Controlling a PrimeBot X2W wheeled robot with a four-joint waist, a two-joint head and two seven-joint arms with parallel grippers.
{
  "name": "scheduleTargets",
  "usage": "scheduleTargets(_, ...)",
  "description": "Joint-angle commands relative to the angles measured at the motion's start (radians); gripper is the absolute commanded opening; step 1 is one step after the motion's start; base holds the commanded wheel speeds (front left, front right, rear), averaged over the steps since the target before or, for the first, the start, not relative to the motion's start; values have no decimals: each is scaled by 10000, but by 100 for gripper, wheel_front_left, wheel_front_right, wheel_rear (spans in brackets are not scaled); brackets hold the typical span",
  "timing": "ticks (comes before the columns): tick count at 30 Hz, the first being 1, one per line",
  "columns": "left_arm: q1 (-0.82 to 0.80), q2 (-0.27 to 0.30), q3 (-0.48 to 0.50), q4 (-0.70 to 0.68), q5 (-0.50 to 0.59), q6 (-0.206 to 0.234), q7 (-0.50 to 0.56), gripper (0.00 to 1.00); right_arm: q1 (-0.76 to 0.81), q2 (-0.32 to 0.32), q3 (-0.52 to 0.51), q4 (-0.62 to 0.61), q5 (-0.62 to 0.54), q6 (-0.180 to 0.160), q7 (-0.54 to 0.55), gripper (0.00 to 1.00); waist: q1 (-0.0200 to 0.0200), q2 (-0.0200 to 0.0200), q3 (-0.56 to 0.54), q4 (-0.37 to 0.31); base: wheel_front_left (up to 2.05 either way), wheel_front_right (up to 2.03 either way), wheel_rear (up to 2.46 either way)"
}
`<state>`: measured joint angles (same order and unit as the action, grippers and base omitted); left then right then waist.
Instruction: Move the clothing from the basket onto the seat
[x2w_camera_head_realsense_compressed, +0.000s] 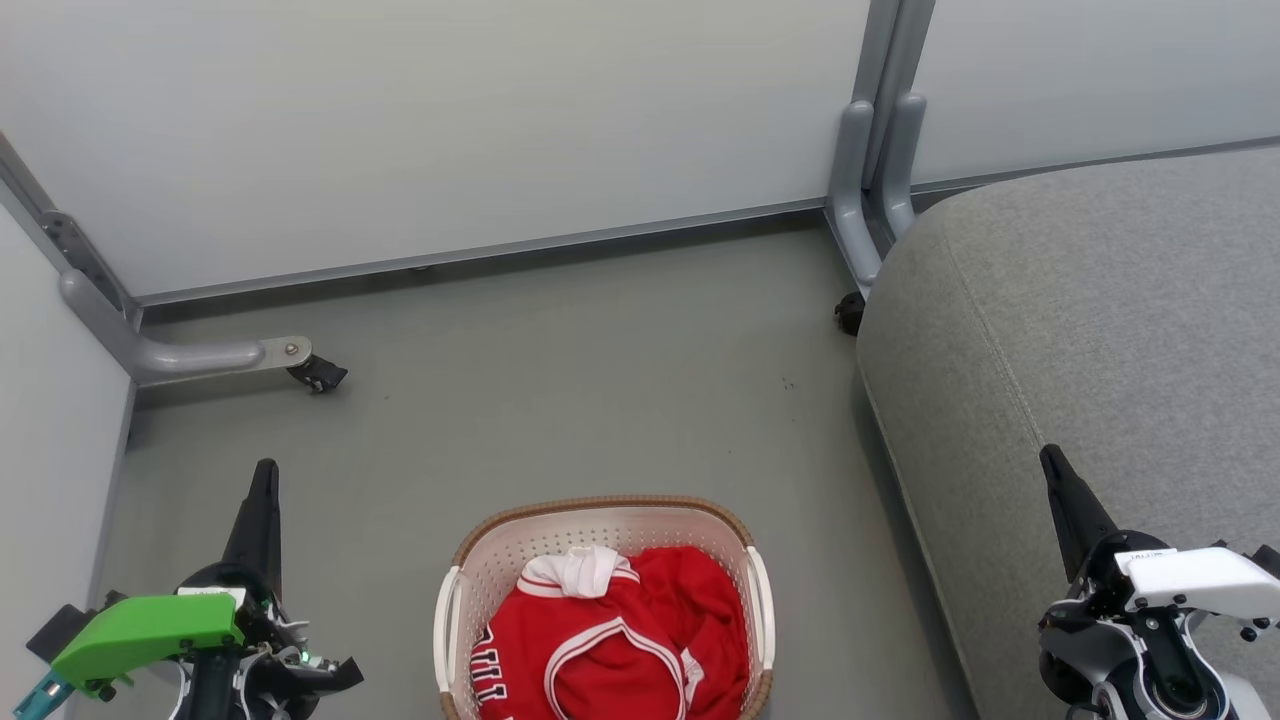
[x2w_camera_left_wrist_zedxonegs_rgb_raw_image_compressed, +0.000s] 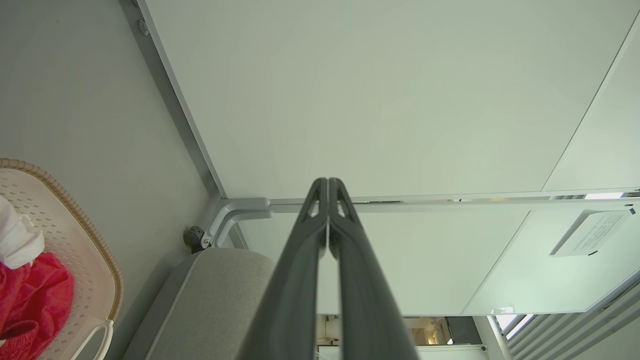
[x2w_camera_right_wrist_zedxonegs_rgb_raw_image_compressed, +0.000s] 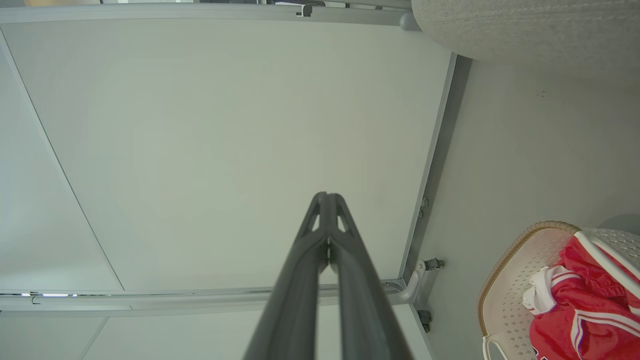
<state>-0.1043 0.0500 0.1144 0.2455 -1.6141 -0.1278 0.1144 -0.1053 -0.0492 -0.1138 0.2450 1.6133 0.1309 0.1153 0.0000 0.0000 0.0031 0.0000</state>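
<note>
Left gripper (x2w_camera_left_wrist_zedxonegs_rgb_raw_image_compressed: 327, 182), right gripper (x2w_camera_right_wrist_zedxonegs_rgb_raw_image_compressed: 327, 196) jaws together, wrist views | head: clothing (x2w_camera_head_realsense_compressed: 640, 640) in basket (x2w_camera_head_realsense_compressed: 600, 503)

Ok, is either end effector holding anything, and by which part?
Nothing is held: left end effector and right end effector are shut empty; the jersey lies in the basket.

You see a red jersey (x2w_camera_head_realsense_compressed: 620, 640) with white trim, a cream basket (x2w_camera_head_realsense_compressed: 600, 530) rimmed brown, a grey seat (x2w_camera_head_realsense_compressed: 1100, 330).
</note>
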Motion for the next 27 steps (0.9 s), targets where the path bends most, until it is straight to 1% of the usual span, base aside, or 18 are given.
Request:
scheduleTargets(1,-118,7,11,0,22,-65,21,0,-92,-27,-9,21,-9,-3,0,0,0,0,0,0,0,0,0)
scheduleTargets(27,-119,7,11,-3,22,-64,21,0,-93,-27,-8,21,-9,-3,0,0,0,0,0,0,0,0,0)
